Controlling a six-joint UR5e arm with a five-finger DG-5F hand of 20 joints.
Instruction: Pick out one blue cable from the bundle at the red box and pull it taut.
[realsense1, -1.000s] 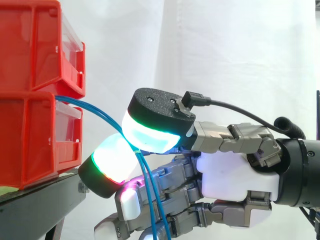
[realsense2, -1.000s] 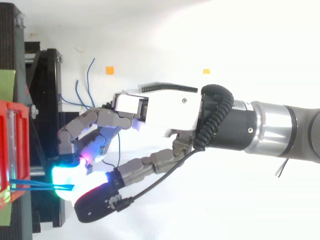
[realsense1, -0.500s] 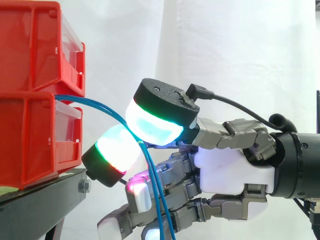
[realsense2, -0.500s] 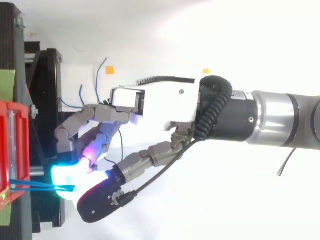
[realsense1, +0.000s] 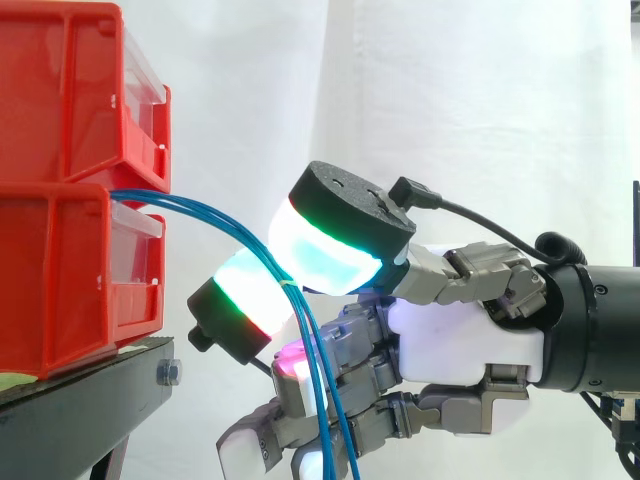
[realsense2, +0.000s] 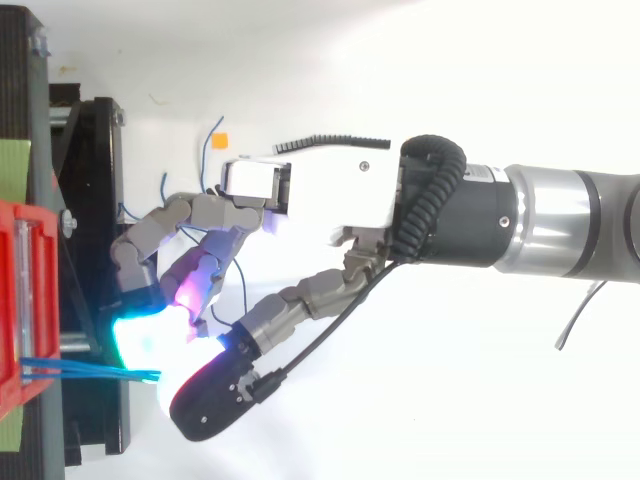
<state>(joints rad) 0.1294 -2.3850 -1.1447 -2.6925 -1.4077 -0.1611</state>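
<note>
While pinching blue cables (realsense1: 170, 201) between pads (realsense1: 325, 250) of the hand (realsense1: 465, 335), seems to grip several — not one. May tauten all of them, or slip.

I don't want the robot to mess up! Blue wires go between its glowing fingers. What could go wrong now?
Several blue cables run together between the hand's pads, so it may pull more than one. They hang slack from the red box; pulling might make them slip out or tug the box.
</note>
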